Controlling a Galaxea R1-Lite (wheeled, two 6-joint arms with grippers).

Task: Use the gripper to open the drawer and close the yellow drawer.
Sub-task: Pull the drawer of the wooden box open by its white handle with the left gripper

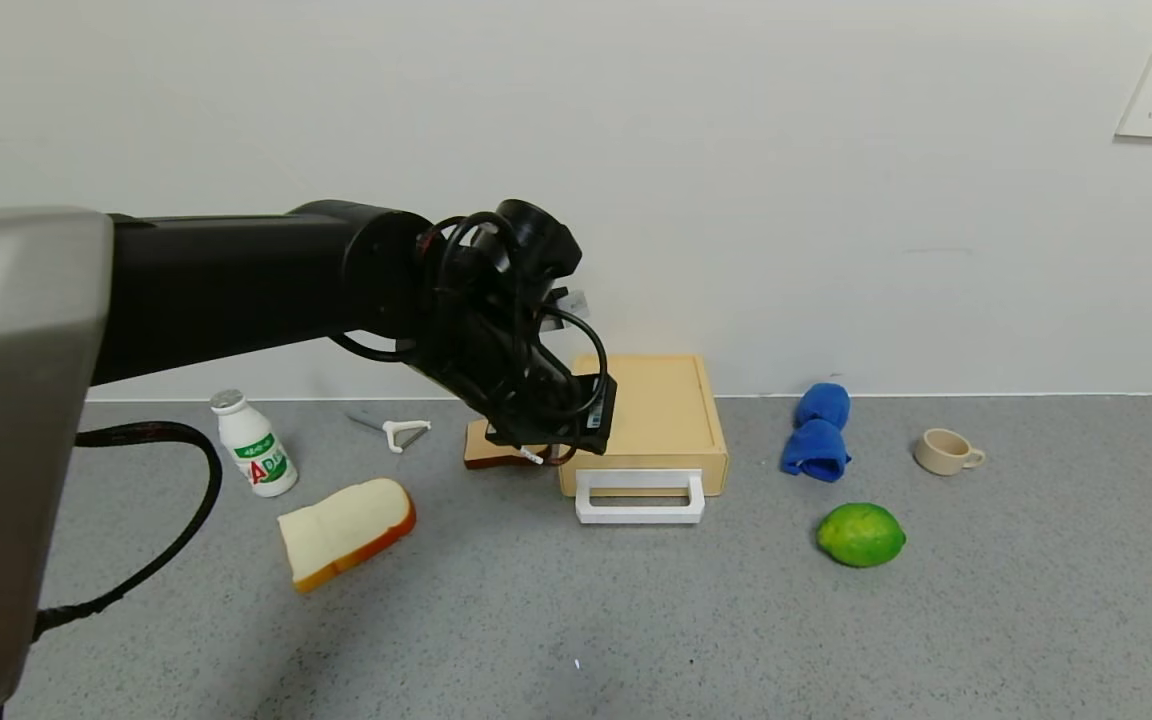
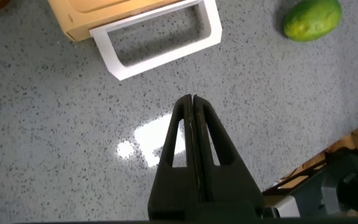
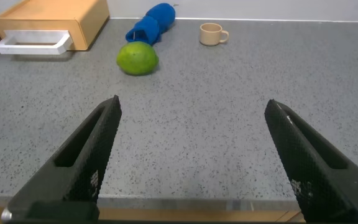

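Observation:
The pale yellow-tan drawer (image 1: 658,405) sits in its low box against the back wall, pushed in flush. Its white loop handle (image 1: 639,497) sticks out in front. My left gripper (image 1: 548,442) hangs above the table just left of the box's front corner. In the left wrist view it (image 2: 191,99) is shut and empty, a short way from the handle (image 2: 157,38). My right gripper (image 3: 192,102) is open and empty, low over the table's near edge. From there the drawer (image 3: 55,18) lies far off.
A lime (image 1: 861,534), a blue cloth (image 1: 816,432) and a small cup (image 1: 946,451) lie right of the drawer. A bread slice (image 1: 346,530), a white bottle (image 1: 254,444), a peeler (image 1: 401,431) and a brown slice (image 1: 481,450) lie left of it.

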